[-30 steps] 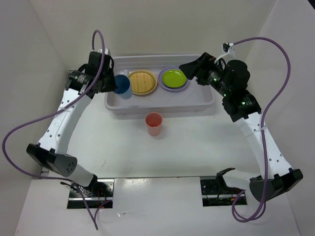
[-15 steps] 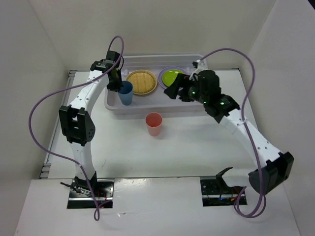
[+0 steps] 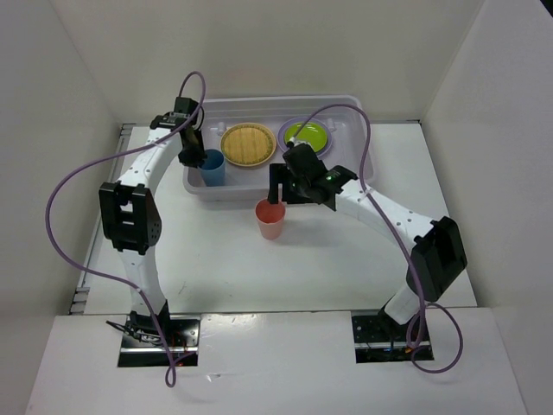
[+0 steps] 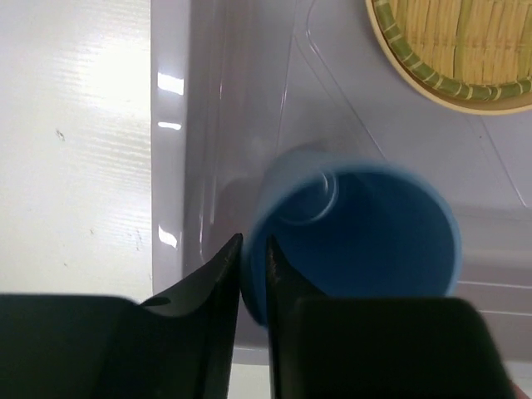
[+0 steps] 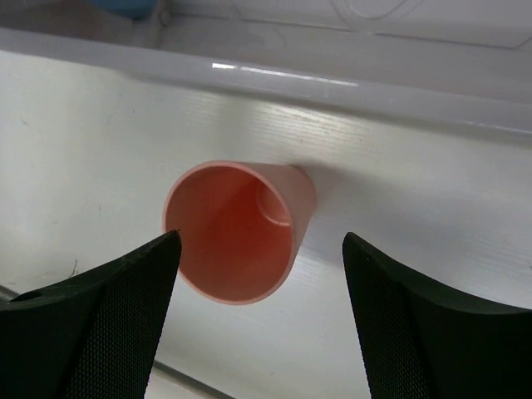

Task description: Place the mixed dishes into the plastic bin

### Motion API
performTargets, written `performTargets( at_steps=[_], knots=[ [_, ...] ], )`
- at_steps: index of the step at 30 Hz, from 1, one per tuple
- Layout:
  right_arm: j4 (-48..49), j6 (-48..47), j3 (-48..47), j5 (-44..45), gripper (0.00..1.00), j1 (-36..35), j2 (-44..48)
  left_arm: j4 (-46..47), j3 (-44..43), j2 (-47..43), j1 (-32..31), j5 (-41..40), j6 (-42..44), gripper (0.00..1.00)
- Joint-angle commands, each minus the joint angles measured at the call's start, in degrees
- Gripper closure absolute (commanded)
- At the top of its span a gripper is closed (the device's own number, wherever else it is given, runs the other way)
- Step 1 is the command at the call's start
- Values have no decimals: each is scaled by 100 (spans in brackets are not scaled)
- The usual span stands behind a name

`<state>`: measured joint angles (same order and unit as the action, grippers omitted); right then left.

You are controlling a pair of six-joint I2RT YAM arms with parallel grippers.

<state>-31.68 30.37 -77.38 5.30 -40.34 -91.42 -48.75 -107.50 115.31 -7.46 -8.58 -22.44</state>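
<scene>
The plastic bin (image 3: 233, 192) lies at the back of the table. Inside it are a woven yellow-brown disc (image 3: 248, 144) and a lime green plate (image 3: 308, 136) stacked on a lilac plate (image 3: 285, 137). A blue cup (image 3: 212, 164) stands upright in the bin's left end. My left gripper (image 3: 191, 154) is letting go of its rim wall; in the left wrist view the fingers (image 4: 224, 274) sit close together on either side of the blue cup (image 4: 357, 241). A coral-red cup (image 3: 270, 218) stands upright on the table in front of the bin. My right gripper (image 3: 279, 185) hangs open just above the coral-red cup (image 5: 237, 229).
White walls close in the table on the left, back and right. The bin's front wall (image 5: 332, 91) runs close behind the coral-red cup. The bin's left wall (image 4: 174, 166) is beside my left fingers. Purple cables loop over both arms.
My left arm has brought the blue cup down into the bin's left end. My right arm has swung from over the bin's right side to above the coral-red cup.
</scene>
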Motion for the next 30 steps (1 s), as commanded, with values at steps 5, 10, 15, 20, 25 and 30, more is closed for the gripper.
performTargets(
  at_steps=[5, 10, 15, 20, 25, 30],
  knots=[
    [-242, -40, -427, 525, 17, -97, -306, 384, 212, -25, 70, 199, 38, 54],
    [-242, -40, -374, 525, 17, -97, -359, 437, 212, -219, 122, 199, 38, 27],
    [-189, -40, -321, 472, 19, -97, -464, 322, 90, -596, 122, 199, 90, 16],
    [-189, -40, -268, 472, 21, -150, -570, 191, -33, -878, 122, 251, 90, 15],
    [-189, -40, -268, 472, 28, -150, -632, 59, -297, -1378, 122, 251, 38, 15],
    [-189, 13, -268, 419, 41, -255, -746, 59, -754, -2247, 122, 199, -155, 15]
  ],
)
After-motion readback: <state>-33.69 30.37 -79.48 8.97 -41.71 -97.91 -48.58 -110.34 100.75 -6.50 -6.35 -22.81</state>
